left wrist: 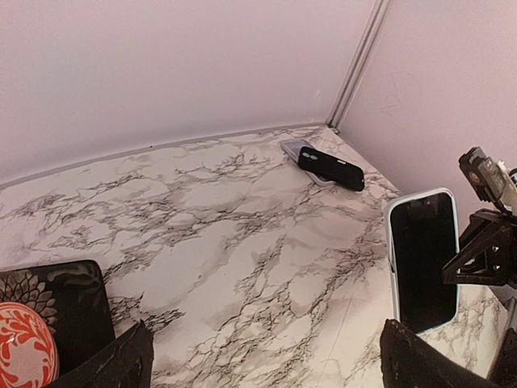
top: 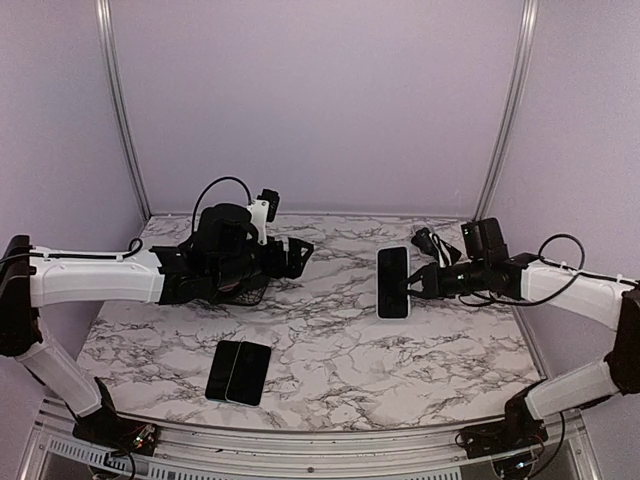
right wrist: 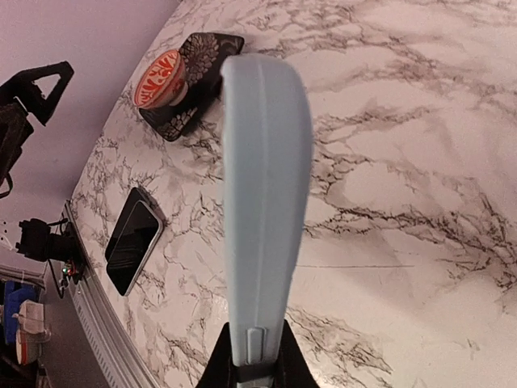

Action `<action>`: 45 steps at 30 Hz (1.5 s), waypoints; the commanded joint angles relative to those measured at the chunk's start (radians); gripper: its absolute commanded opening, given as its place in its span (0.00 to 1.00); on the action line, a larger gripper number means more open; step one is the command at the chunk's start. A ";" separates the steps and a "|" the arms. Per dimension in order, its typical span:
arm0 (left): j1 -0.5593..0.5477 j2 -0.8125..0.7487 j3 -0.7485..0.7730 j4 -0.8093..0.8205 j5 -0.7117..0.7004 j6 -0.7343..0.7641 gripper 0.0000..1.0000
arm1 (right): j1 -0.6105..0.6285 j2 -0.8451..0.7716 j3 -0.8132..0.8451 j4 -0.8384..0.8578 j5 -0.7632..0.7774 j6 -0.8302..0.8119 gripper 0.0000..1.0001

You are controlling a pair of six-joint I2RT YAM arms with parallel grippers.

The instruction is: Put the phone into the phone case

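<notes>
— What's lying around?
— Two dark slabs [top: 240, 372] sit side by side near the front of the surface [top: 330, 350]. A black floral tray [left wrist: 56, 303] lies beneath the left arm, and a dark case [left wrist: 331, 168] is in the far right corner.
— And the arms?
— The right gripper [top: 412, 285] clamps the phone [top: 393, 283], in its pale blue case [right wrist: 266, 186], on end off the surface. The left gripper [top: 300, 257] faces its screen from well apart, fingers spread wide.

The top view overlooks the table [top: 330, 340]; both wrist views, low, share the phone [left wrist: 422, 259].
</notes>
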State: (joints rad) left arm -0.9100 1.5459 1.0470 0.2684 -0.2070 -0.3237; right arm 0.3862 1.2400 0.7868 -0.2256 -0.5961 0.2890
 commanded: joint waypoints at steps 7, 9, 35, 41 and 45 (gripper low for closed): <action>0.019 0.014 0.032 -0.116 -0.023 -0.036 0.99 | -0.128 0.313 0.081 -0.021 -0.268 -0.030 0.00; 0.021 0.013 0.033 -0.122 -0.025 -0.030 0.99 | -0.155 0.369 0.091 -0.024 -0.296 -0.046 0.00; 0.050 0.004 0.003 -0.146 -0.042 -0.011 0.99 | -0.184 0.463 0.457 -0.356 0.505 -0.113 0.52; 0.058 0.016 0.005 -0.149 -0.052 0.004 0.99 | -0.179 0.649 0.641 -0.349 0.851 -0.188 0.70; 0.064 0.038 0.018 -0.161 -0.059 0.013 0.99 | -0.178 0.805 0.799 -0.372 0.918 -0.254 0.93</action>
State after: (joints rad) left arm -0.8558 1.5536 1.0500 0.1432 -0.2455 -0.3347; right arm 0.2035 1.9141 1.4631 -0.5560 0.1417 0.1131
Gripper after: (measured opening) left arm 0.989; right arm 0.908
